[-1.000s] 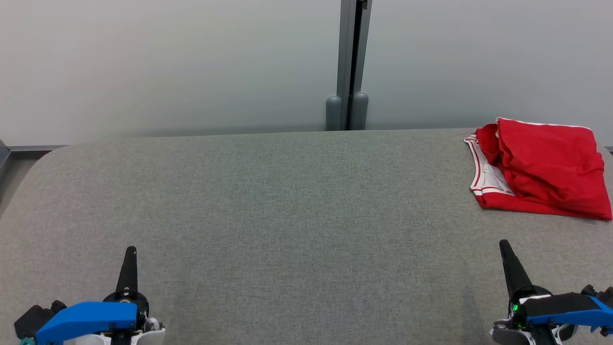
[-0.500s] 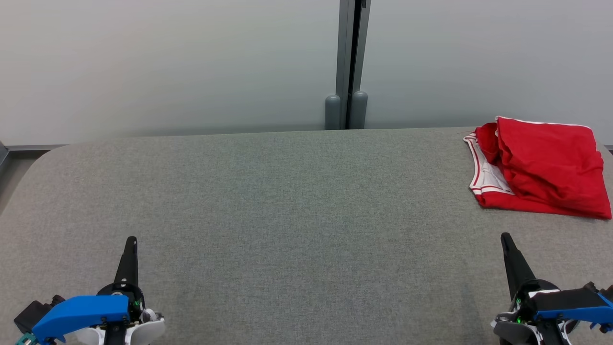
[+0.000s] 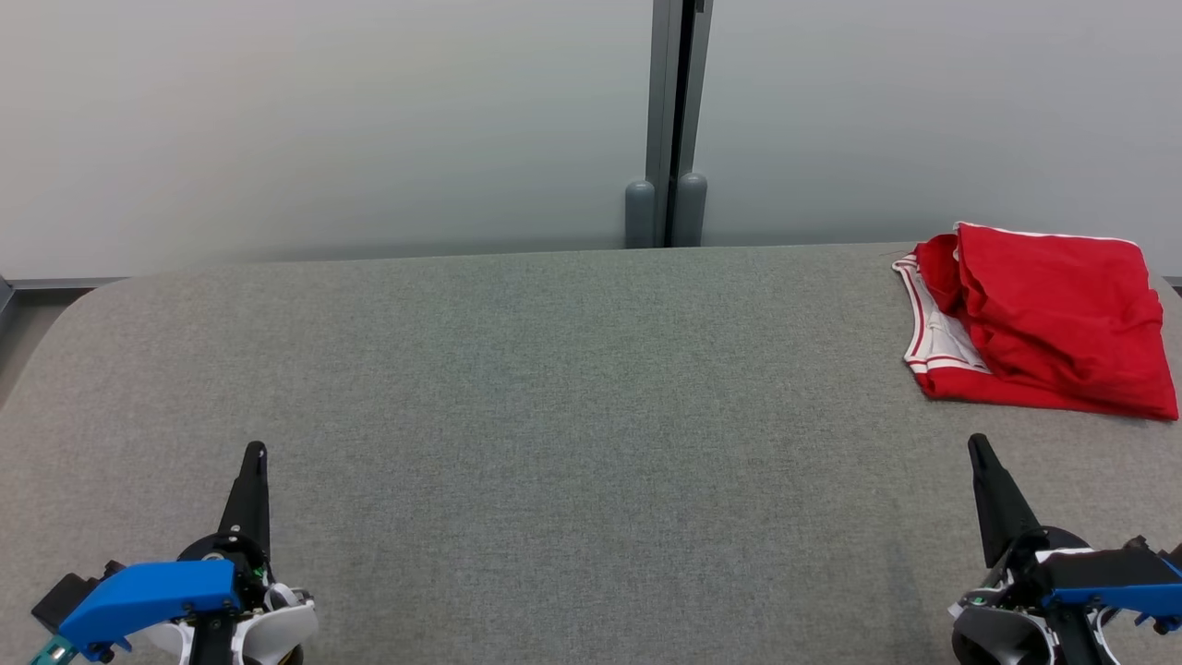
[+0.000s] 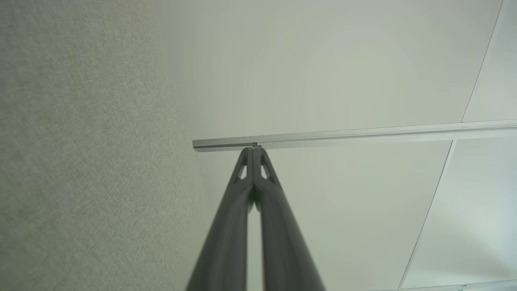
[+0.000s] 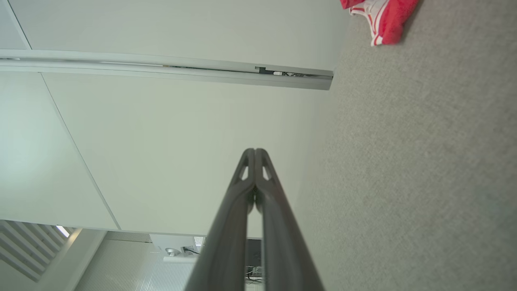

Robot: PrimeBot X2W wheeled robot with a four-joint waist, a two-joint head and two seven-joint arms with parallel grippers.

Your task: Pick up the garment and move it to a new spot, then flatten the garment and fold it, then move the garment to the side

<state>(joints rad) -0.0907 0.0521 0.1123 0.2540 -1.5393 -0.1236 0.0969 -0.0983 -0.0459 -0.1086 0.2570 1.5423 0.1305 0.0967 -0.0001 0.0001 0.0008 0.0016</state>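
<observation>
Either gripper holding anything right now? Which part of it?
Nothing held: left gripper and right gripper are shut and empty; the red garment lies clear of both on the grey surface, far right.

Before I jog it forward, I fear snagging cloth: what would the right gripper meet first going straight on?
Probably the pale wall: the right gripper points at it in the right wrist view, with the red garment off to the side on the table.

Between my left pincer (image 3: 256,449) and my right pincer (image 3: 975,441), and ahead of both, the grey table (image 3: 591,388) lies open for a pass. Ahead of my right tips sits the folded red garment (image 3: 1048,323). Behind the far edge, the wall (image 3: 323,120) blocks.
</observation>
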